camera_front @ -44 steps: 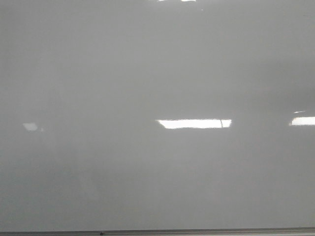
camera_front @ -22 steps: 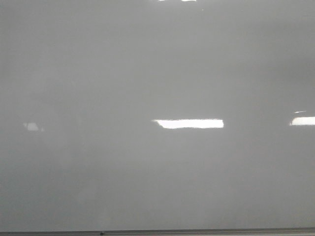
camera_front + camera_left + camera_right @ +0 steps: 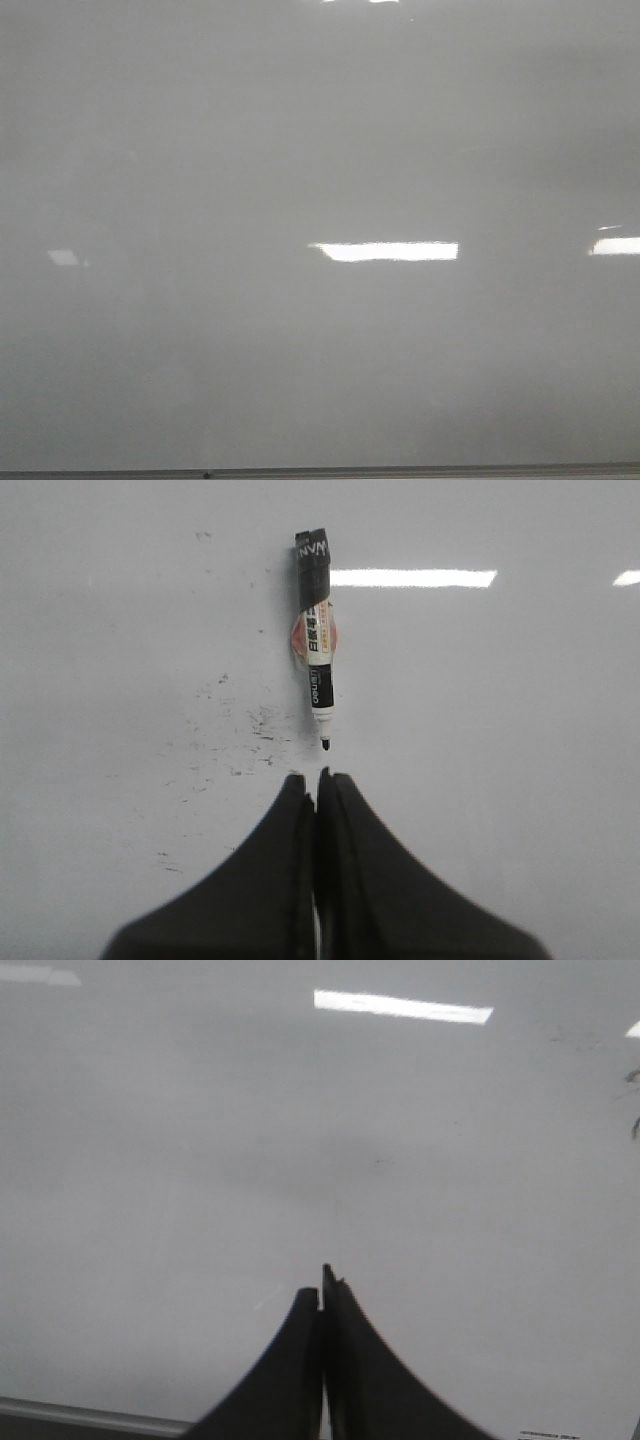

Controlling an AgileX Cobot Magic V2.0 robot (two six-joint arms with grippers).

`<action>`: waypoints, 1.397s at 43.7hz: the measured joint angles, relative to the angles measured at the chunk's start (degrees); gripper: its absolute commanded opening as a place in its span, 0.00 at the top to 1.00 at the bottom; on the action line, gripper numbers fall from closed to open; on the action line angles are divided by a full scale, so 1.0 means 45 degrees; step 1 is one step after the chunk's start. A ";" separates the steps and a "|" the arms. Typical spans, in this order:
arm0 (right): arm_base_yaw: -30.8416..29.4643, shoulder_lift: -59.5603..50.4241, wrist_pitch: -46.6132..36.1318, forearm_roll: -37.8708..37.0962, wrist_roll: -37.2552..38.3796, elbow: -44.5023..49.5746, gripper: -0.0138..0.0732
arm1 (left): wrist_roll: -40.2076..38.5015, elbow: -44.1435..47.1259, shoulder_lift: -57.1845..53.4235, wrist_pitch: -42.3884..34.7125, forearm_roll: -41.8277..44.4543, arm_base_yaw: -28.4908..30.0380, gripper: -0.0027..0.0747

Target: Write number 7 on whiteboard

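Note:
The whiteboard point(image 3: 320, 150) fills the front view, glossy pale grey with a thin grey bottom edge; no gripper shows there. No number 7 shows in any view. In the left wrist view a black-and-white marker point(image 3: 316, 660) lies against the board point(image 3: 520, 740), a pink round patch behind its body, its uncapped tip pointing at my left gripper point(image 3: 315, 776). That gripper is shut and empty, just short of the tip. My right gripper point(image 3: 322, 1285) is shut and empty over bare board point(image 3: 200, 1160).
Scattered black ink specks point(image 3: 250, 725) mark the board beside the marker's tip. Bright light reflections point(image 3: 385, 251) lie on the board. The board's grey edge point(image 3: 80, 1416) and some dark marks point(image 3: 632, 1100) show in the right wrist view.
The light reflections on the board have shifted slightly in the front view. Nothing else has visibly changed.

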 measured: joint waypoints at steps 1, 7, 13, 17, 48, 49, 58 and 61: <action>0.0052 0.0048 0.0030 0.0000 0.0000 0.0000 0.54 | 0.0028 0.0000 0.0089 -0.0004 0.0000 0.0000 0.90; 0.0215 0.0389 0.0105 0.0000 -0.0029 0.0000 0.27 | 0.0050 0.0000 0.0696 -0.0004 0.0000 0.0000 0.58; 0.0215 0.0689 0.0134 0.0000 -0.0100 0.0000 0.24 | 0.0050 -0.0022 0.1519 -0.0048 0.0000 0.0000 0.27; 0.0215 0.0892 0.0162 0.0000 -0.0100 0.0000 0.24 | 0.0073 -0.0183 0.2193 -0.0048 0.0000 -0.0023 0.26; 0.0215 0.1107 0.0253 0.0000 -0.0100 0.0000 0.24 | 0.0073 -0.3406 0.9167 -0.1495 -0.0126 -0.0431 0.26; 0.0215 0.1107 0.0253 0.0000 -0.0100 0.0000 0.24 | 0.0073 -0.3429 0.9287 -0.1597 -0.0126 -0.0431 0.26; 0.0215 0.1107 0.0253 0.0000 -0.0100 0.0000 0.24 | 0.0073 -0.3435 1.0032 -0.2652 -0.0126 -0.0431 0.26; 0.0215 0.1107 0.0253 0.0000 -0.0100 0.0000 0.24 | 0.0073 -0.3435 1.0187 -0.2986 -0.0126 -0.0431 0.26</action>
